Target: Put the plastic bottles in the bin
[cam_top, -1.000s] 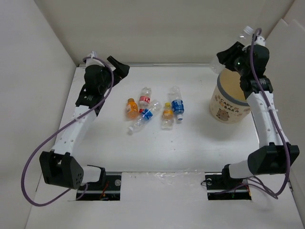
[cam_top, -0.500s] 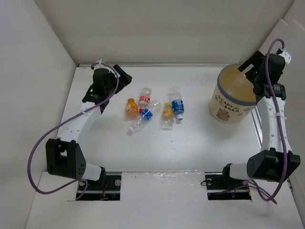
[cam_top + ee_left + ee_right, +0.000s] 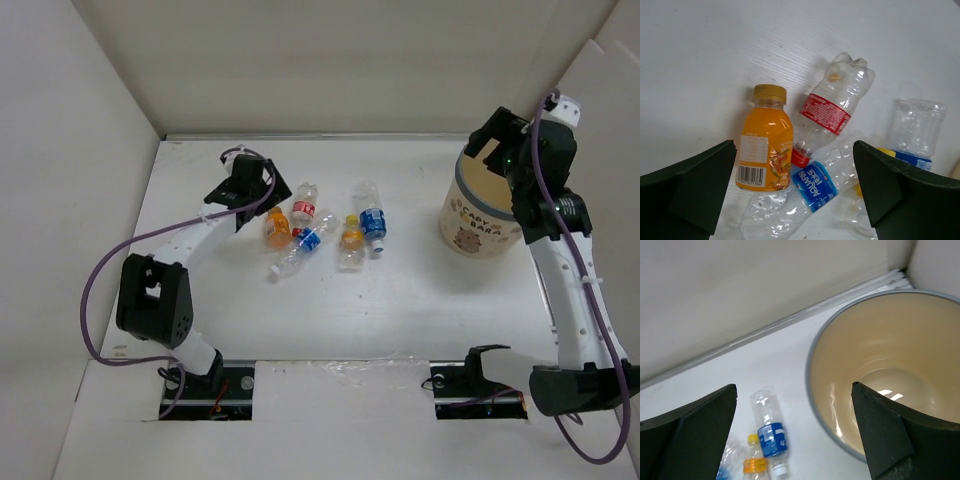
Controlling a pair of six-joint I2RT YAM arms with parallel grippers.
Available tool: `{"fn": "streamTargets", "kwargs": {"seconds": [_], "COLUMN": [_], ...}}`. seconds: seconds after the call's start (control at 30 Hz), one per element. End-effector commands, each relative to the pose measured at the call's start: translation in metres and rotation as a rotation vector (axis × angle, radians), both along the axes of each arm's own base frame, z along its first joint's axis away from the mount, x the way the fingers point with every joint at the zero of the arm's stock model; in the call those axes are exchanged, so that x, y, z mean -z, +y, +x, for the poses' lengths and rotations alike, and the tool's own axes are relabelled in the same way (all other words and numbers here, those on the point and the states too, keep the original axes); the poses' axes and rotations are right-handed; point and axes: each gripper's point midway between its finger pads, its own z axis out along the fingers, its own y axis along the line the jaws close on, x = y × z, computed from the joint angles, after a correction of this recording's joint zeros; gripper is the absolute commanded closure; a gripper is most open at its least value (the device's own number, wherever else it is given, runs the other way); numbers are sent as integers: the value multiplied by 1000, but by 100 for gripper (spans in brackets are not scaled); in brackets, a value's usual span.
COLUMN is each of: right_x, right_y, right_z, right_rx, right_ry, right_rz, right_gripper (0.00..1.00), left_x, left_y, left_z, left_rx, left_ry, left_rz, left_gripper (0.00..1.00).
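Note:
Several plastic bottles lie bunched mid-table: an orange-filled one, a red-labelled one, a crushed blue-labelled one, a small yellow-banded one and another blue-labelled one. My left gripper hangs open just above the orange and red-labelled bottles, holding nothing. The bin stands at the right. My right gripper is open and empty over the bin's left rim. Pale glints show at the bin's bottom.
White walls close off the back and both sides of the table. The bin stands near the back right corner, close to the right wall. Purple cables loop off both arms.
The right gripper opened over the bin and the clear bottle it held is gone from its jaws. The left arm swung right and down to the bottle cluster.

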Motion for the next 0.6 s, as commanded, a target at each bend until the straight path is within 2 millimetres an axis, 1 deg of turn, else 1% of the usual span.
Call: {"fn": "streamTargets", "kwargs": {"seconds": [0.0, 0.03, 0.1, 0.13, 0.17, 0.2, 0.27, 0.3, 0.33, 0.37, 0.4, 0.43, 0.47, 0.5, 0.53, 0.57], "right_x": [-3, -3, 5, 5, 11, 11, 17, 17, 21, 18, 20, 17, 17, 17, 17, 17], "right_y": [28, 42, 55, 66, 72, 75, 87, 91, 93, 99, 99, 104, 104, 108, 111, 111], "right_z": [0, -1, 0, -1, -2, -3, -4, -5, -5, -5, -4, -8, -8, -9, -10, -10], "right_rx": [-93, -131, -159, -184, -198, -202, -227, -237, -238, -253, -253, -266, -267, -279, -282, -282], "right_ry": [-28, -29, -10, -10, 1, 1, 9, 9, 17, 3, 3, -6, -6, -7, -7, -7], "right_rz": [-42, -42, -46, -48, -50, -52, -57, -57, -61, -58, -58, -56, -56, -56, -58, -58], "right_gripper": [0, 0, 0, 0, 0, 0, 0, 0, 0, 0, 0, 0, 0, 0, 0, 0], "left_x": [26, 32, 41, 53, 55, 62, 76, 76, 87, 92, 95, 103, 101, 107, 106, 116], "left_y": [12, 10, 4, 5, 3, 4, 6, 8, 8, 8, 8, 8, 9, 10, 9, 11], "left_z": [-7, -7, -8, -12, -14, -15, -21, -20, -22, -22, -21, -22, -19, -20, -18, -19], "left_rx": [-47, -46, -22, -22, -14, -14, -7, -14, -15, -15, -15, -15, -22, -22, -22, -28], "left_ry": [79, 95, 116, 143, 146, 158, 182, 179, 199, 210, 211, 230, 217, 232, 223, 245], "left_rz": [43, 34, 17, 26, 19, 23, 39, 46, 53, 57, 57, 64, 68, 73, 70, 85], "left_gripper": [0, 0, 0, 0, 1, 1, 3, 4, 5, 8, 9, 9, 9, 9, 12, 15]}}
